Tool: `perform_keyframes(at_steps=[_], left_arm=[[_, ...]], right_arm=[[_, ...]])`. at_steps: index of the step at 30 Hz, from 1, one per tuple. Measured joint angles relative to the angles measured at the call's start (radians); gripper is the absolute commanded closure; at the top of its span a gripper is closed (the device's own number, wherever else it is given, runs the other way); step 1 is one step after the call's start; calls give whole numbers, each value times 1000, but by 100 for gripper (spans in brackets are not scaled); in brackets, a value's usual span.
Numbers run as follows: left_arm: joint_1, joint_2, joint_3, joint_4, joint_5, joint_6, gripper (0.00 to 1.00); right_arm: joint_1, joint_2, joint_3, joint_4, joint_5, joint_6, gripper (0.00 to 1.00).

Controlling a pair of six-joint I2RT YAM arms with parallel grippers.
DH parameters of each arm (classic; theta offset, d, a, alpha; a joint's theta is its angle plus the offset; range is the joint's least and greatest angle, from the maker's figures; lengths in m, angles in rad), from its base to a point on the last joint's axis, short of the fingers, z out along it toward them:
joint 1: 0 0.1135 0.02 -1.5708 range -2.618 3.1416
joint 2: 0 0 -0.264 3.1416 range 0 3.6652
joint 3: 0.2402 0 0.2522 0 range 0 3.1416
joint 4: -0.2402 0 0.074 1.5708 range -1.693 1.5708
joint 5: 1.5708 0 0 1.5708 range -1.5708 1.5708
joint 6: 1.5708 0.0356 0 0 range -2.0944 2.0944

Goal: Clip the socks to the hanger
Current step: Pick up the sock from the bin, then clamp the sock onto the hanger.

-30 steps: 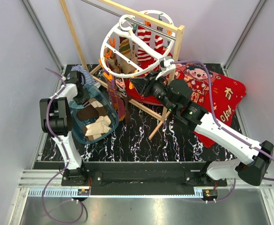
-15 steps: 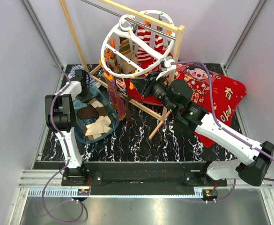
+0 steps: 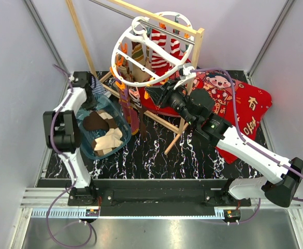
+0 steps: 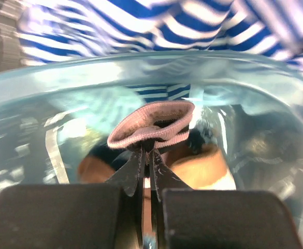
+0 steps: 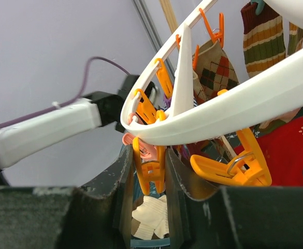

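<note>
Left of the hanger (image 5: 255,91), the left end effector (image 4: 146,154) is clamping shut on the greyish cuff of a sock (image 4: 154,123); it is reaching into a clear tub (image 4: 141,65) that is sitting on the counter (image 3: 156,155) with other socks (image 3: 109,139) in it; at the hanger's rim, the right end effector (image 5: 148,154) is squeezing an orange clip (image 5: 150,174) between its fingers; beyond it, hung socks (image 5: 218,67) are dangling from the hanger.
</note>
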Motion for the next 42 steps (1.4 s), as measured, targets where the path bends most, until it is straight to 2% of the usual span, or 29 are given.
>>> perform_keyframes(at_steps=[8, 13, 17, 22, 26, 31, 36, 42], left_arm=[[-23, -338, -2, 6, -93, 75, 100], [-95, -491, -8, 37, -150, 166, 99], [-153, -615, -77, 79, -155, 244, 100], [-216, -819, -208, 142, -99, 338, 100], [-327, -982, -304, 188, -24, 401, 100], [-433, -1113, -376, 222, 100, 430, 100], [-551, -1157, -410, 245, 238, 430, 100], [-719, -1119, -428, 289, 288, 430, 100]], right_arm=[[0, -1, -4, 3, 1, -1, 100], [0, -1, -8, 10, 2, -5, 100], [0, -3, -9, 10, 2, -8, 100], [0, -11, -10, 10, 2, -16, 100], [0, -17, -10, 10, 2, -19, 100], [0, -21, -11, 10, 2, -25, 100], [0, -26, -14, 10, 3, -34, 100], [0, -27, -14, 10, 3, -35, 100]])
